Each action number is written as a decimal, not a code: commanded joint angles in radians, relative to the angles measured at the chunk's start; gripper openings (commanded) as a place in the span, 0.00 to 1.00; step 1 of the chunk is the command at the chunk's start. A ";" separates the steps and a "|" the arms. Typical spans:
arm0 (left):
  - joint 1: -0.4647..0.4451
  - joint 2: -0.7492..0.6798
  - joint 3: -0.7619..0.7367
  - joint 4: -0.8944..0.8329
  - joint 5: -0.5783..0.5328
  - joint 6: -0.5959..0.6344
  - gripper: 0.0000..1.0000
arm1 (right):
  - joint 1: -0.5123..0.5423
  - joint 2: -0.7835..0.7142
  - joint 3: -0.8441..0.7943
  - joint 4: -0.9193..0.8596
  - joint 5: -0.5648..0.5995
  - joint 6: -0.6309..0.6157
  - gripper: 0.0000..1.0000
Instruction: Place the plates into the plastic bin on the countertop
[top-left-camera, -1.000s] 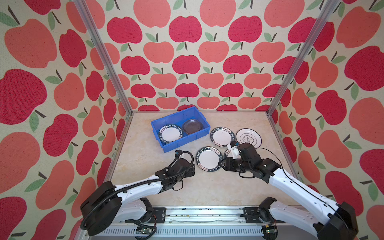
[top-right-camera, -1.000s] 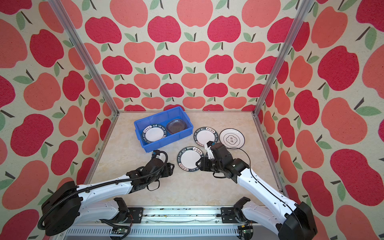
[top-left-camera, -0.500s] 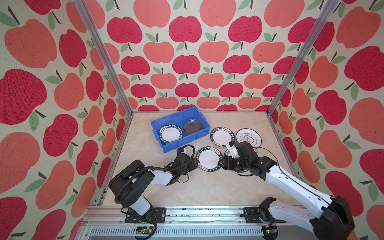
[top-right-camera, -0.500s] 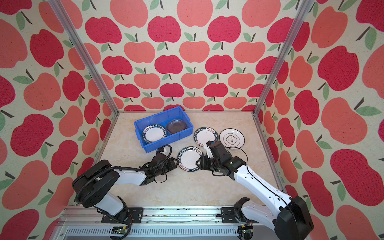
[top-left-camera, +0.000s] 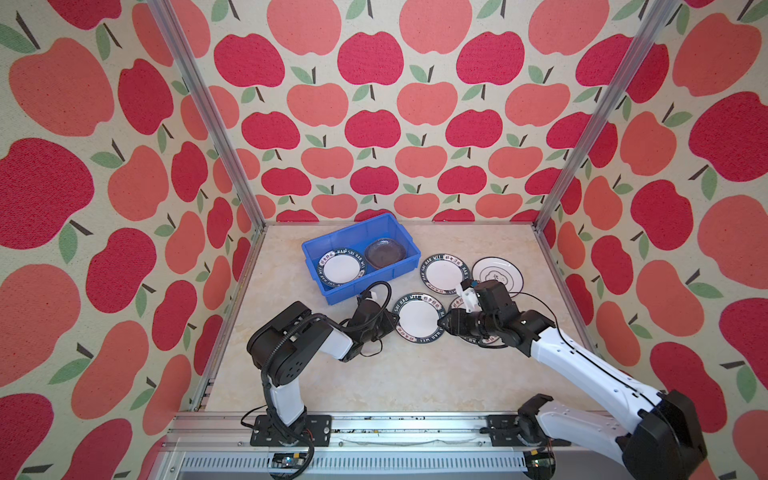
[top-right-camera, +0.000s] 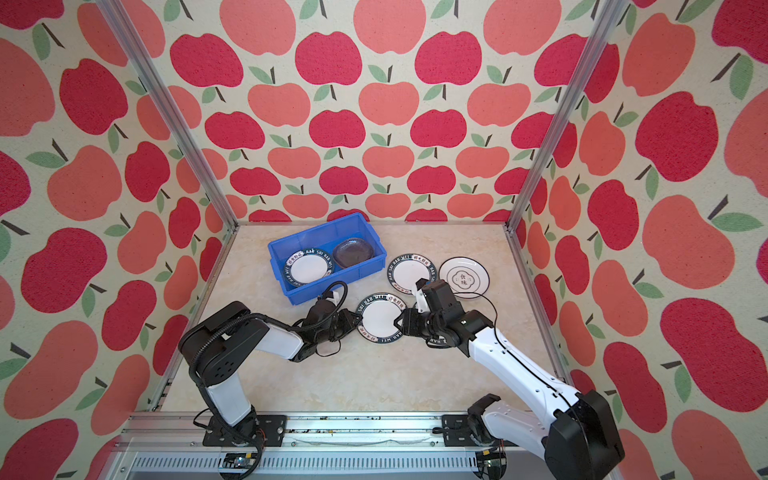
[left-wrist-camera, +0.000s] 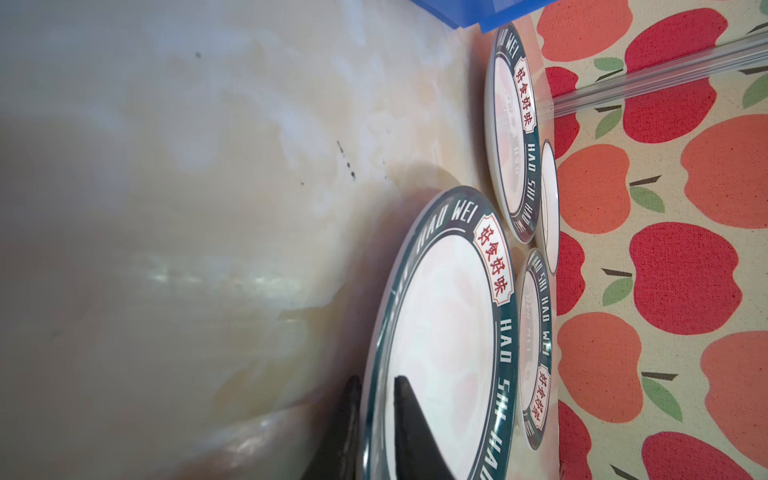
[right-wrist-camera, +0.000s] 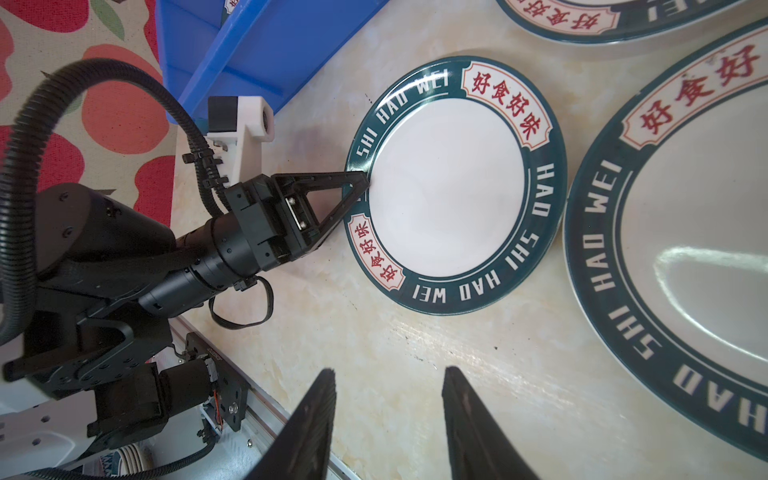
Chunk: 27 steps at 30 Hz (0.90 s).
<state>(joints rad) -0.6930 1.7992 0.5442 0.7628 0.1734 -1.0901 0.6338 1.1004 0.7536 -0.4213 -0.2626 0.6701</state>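
A white plate with a dark-green lettered rim (top-left-camera: 417, 318) (top-right-camera: 381, 318) lies on the countertop (top-left-camera: 374, 374) in front of the plastic bin (top-left-camera: 345, 291). My left gripper (top-left-camera: 395, 323) (left-wrist-camera: 378, 379) is shut on that plate's left rim, one finger under it and one on top. The right wrist view shows this pinch on the plate (right-wrist-camera: 449, 183) too. My right gripper (top-left-camera: 442, 325) (right-wrist-camera: 390, 371) stands open just off the plate's right edge, with only bare countertop between its fingers. Inside the bin lie a green-rimmed plate (top-left-camera: 340, 268) and a greyish glass plate (top-left-camera: 385, 252).
Right of the bin lie another green-rimmed plate (top-left-camera: 445, 271) and a white plate with thin black rings (top-left-camera: 496, 274). A further green-rimmed plate (right-wrist-camera: 685, 270) sits mostly under my right arm. Aluminium rails and apple-patterned walls close in the countertop.
The left gripper has slid right onto the centre plate's rim and shut on it, its arm folding up behind. The right gripper has barely moved.
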 joint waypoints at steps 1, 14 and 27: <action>0.004 -0.001 -0.036 -0.047 -0.007 -0.014 0.08 | -0.006 0.002 0.023 0.008 -0.017 -0.025 0.45; 0.010 -0.450 -0.183 -0.192 -0.004 -0.028 0.00 | -0.039 0.042 0.074 -0.002 -0.070 -0.067 0.56; 0.035 -1.012 -0.303 -0.500 -0.106 -0.003 0.00 | -0.024 0.168 0.066 0.225 -0.291 0.034 0.51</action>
<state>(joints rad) -0.6727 0.8436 0.2573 0.3351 0.0971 -1.1053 0.6006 1.2514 0.8131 -0.2920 -0.4671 0.6636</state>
